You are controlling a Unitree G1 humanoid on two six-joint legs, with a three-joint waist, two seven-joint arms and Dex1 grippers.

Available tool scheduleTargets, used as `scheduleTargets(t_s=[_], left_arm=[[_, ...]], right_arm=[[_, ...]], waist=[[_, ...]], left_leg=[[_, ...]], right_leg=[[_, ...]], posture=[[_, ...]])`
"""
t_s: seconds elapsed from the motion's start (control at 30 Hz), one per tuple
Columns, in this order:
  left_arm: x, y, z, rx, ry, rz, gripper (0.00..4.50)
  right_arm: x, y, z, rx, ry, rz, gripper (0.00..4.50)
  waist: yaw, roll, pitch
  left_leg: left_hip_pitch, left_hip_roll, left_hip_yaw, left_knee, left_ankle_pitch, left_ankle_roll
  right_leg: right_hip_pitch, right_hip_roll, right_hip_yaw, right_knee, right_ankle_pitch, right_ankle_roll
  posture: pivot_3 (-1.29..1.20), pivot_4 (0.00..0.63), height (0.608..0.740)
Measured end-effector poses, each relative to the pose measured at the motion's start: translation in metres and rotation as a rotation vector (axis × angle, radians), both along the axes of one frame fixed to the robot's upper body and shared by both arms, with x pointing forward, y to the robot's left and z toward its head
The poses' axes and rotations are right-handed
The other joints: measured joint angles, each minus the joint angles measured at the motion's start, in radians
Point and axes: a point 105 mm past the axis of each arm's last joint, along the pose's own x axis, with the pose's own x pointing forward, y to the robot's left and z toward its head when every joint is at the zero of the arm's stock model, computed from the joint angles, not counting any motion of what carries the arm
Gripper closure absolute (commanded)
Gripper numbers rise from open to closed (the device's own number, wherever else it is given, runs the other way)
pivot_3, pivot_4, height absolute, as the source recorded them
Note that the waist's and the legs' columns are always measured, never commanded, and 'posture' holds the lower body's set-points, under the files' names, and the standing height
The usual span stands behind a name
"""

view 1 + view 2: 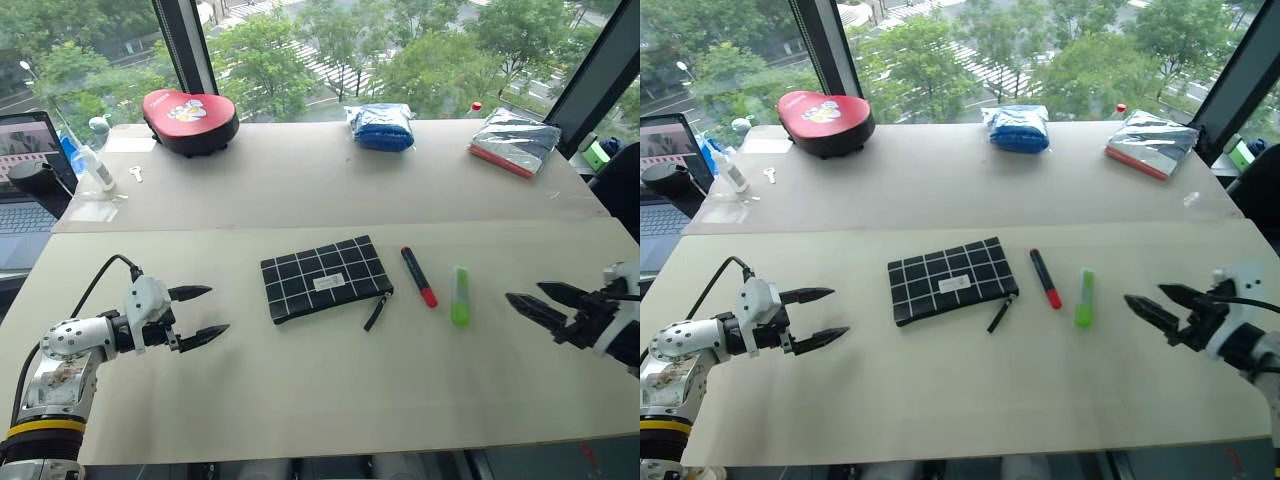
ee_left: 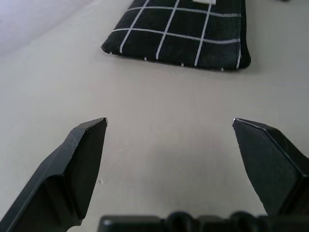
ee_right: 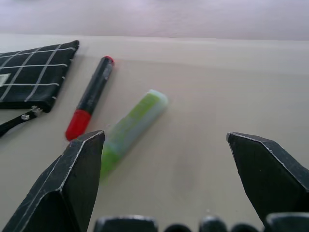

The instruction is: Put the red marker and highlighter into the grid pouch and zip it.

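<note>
Grid pouch (image 1: pixel 325 277), red marker (image 1: pixel 419 276) and highlighter (image 1: pixel 460 295) just lying on the table (image 1: pixel 300 180).
Left gripper (image 1: pixel 201 313) and right gripper (image 1: pixel 532 301) both spread wide, holding nothing.

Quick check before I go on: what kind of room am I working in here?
Most likely an upper-floor office or lab. A wide pale table stands against big windows looking down on treetops and a street, and an open laptop sits at the table's left edge.
</note>
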Motion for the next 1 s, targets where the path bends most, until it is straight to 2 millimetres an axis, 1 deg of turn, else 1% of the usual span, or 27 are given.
scheduleTargets(t_s=[0.03,0.07,0.1,0.13,0.2,0.23,0.27,0.3,0.37,0.43,0.5,0.53,0.57,0.67,0.7,0.77,0.83,0.93,1.0], left_arm=[[0.0,-0.001,-0.002,0.043,-0.036,-0.034,0.0],[0.001,-0.003,-0.002,0.06,-0.058,-0.056,0.0],[0.002,-0.003,-0.002,0.08,-0.086,-0.073,0.0],[0.003,-0.003,0.0,0.092,-0.108,-0.085,0.0],[0.007,-0.006,0.005,0.124,-0.164,-0.119,0.0],[0.008,-0.008,0.007,0.136,-0.186,-0.135,0.0],[0.009,-0.009,0.008,0.15,-0.202,-0.149,0.0],[0.01,-0.011,0.008,0.164,-0.217,-0.167,0.0],[0.009,-0.015,0.007,0.189,-0.234,-0.199,0.0],[0.009,-0.018,0.005,0.204,-0.234,-0.22,0.0],[0.009,-0.023,0.005,0.218,-0.254,-0.244,0.0],[0.01,-0.025,0.006,0.219,-0.257,-0.25,0.0],[0.01,-0.027,0.006,0.228,-0.265,-0.258,0.0],[0.011,-0.029,0.008,0.243,-0.286,-0.263,0.0],[0.012,-0.033,0.008,0.256,-0.301,-0.273,0.0],[0.014,-0.041,0.01,0.272,-0.333,-0.3,0.0],[0.018,-0.051,0.012,0.27,-0.365,-0.318,0.0],[0.021,-0.06,0.015,0.268,-0.398,-0.34,0.0],[0.022,-0.064,0.018,0.266,-0.418,-0.352,0.0]], right_arm=[[0.003,0.014,0.002,0.007,-0.008,0.049,1.11],[0.005,0.021,0.003,0.007,-0.011,0.075,1.49],[0.008,0.029,0.007,0.01,-0.022,0.103,1.75],[0.01,0.035,0.01,0.015,-0.033,0.125,2.15],[0.015,0.055,0.02,0.042,-0.06,0.201,2.79],[0.017,0.063,0.021,0.043,-0.064,0.237,3.19],[0.019,0.072,0.022,0.049,-0.063,0.271,3.48],[0.021,0.084,0.021,0.059,-0.062,0.312,3.89],[0.025,0.107,0.018,0.077,-0.05,0.386,4.42],[0.028,0.13,0.017,0.085,-0.05,0.461,4.42],[0.032,0.158,0.015,0.048,-0.054,0.548,4.42],[0.034,0.163,0.015,0.035,-0.059,0.557,4.42],[0.04,0.171,0.013,0.006,-0.068,0.559,4.42],[0.054,0.181,0.007,-0.072,-0.073,0.552,4.42],[0.059,0.185,0.005,-0.107,-0.079,0.559,4.42],[0.063,0.189,-0.002,-0.205,-0.097,0.578,4.42],[0.07,0.182,-0.016,-0.338,-0.089,0.575,4.42],[0.076,0.173,-0.033,-0.436,-0.068,0.556,4.42],[0.078,0.174,-0.033,-0.485,-0.096,0.572,4.42]], waist=[[0.0,0.0,0.0],[0.001,0.0,0.0],[0.003,0.0,0.0],[0.004,0.0,0.0],[0.006,0.0,0.0],[0.007,0.0,0.0],[0.006,0.0,0.0],[0.005,0.0,0.0],[0.004,0.0,0.0],[-0.001,0.0,0.0],[-0.005,0.0,0.0],[-0.006,0.0,0.0],[-0.004,0.0,0.0],[-0.002,0.0,0.0],[-0.002,0.0,0.0],[0.0,0.0,0.0],[0.003,0.0,0.0],[-0.002,0.0,0.0],[-0.007,0.0,0.0]], left_leg=[[-0.001,0.0,0.0,0.0,0.0,0.0],[-0.001,0.0,0.0,0.0,0.0,0.0],[-0.001,0.0,0.0,0.0,0.0,0.0],[-0.002,0.0,0.0,0.001,0.0,0.0],[-0.003,0.0,-0.001,0.001,0.0,0.0],[-0.003,-0.001,-0.002,0.001,0.0,0.0],[-0.003,0.0,-0.002,0.002,0.0,0.0],[-0.003,0.0,-0.002,0.001,0.0,0.0],[-0.003,-0.001,-0.002,0.001,0.0,0.0],[-0.004,-0.001,-0.002,0.001,0.0,0.0],[-0.004,-0.001,-0.002,0.001,0.0,0.0],[-0.004,-0.001,-0.002,0.001,0.0,0.0],[-0.004,-0.001,-0.002,0.001,0.0,0.0],[-0.005,-0.002,-0.002,0.002,0.0,0.0],[-0.005,-0.002,-0.002,0.001,0.0,0.0],[-0.005,-0.002,-0.003,0.001,0.0,-0.001],[-0.005,-0.003,-0.003,0.001,0.001,-0.002],[-0.005,-0.003,-0.002,0.001,0.004,-0.006],[-0.005,-0.003,-0.002,0.001,0.004,-0.006]], right_leg=[[0.0,0.0,0.0,0.0,0.0,0.0],[-0.001,0.0,0.0,0.0,0.0,0.0],[-0.001,0.0,0.0,0.0,0.0,0.0],[-0.001,0.0,0.0,0.0,0.0,0.0],[-0.002,-0.001,-0.002,0.0,0.0,0.0],[-0.002,-0.001,-0.002,0.0,0.0,0.0],[-0.002,-0.001,-0.002,0.0,0.0,0.0],[-0.002,-0.001,-0.003,0.0,0.0,0.0],[-0.003,-0.001,-0.003,0.0,0.0,0.0],[-0.004,-0.001,-0.003,0.001,0.0,0.0],[-0.004,-0.001,-0.003,0.001,0.0,0.0],[-0.004,-0.001,-0.003,0.001,0.0,0.0],[-0.004,-0.001,-0.004,0.001,0.0,0.0],[-0.004,-0.001,-0.004,0.001,0.001,0.0],[-0.004,-0.001,-0.004,0.001,0.001,0.0],[-0.004,-0.001,-0.006,0.001,0.0,0.0],[-0.004,-0.001,-0.007,0.002,0.0,0.0],[-0.004,0.0,-0.006,0.002,0.001,0.0],[-0.004,0.0,-0.007,0.002,0.001,0.0]], posture=[[0.0,0.15,0.74],[0.0,0.15,0.74],[0.0,0.15,0.74],[0.0,0.15,0.74],[0.0,0.15,0.74],[0.0,0.15,0.74],[0.0,0.15,0.74],[0.0,0.15,0.74],[0.0,0.15,0.74],[0.0,0.15,0.74],[0.0,0.15,0.74],[0.0,0.15,0.74],[0.0,0.15,0.74],[0.0,0.15,0.74],[0.0,0.15,0.74],[0.0,0.15,0.74],[0.0,0.15,0.74],[0.0,0.15,0.74],[0.0,0.15,0.74]])
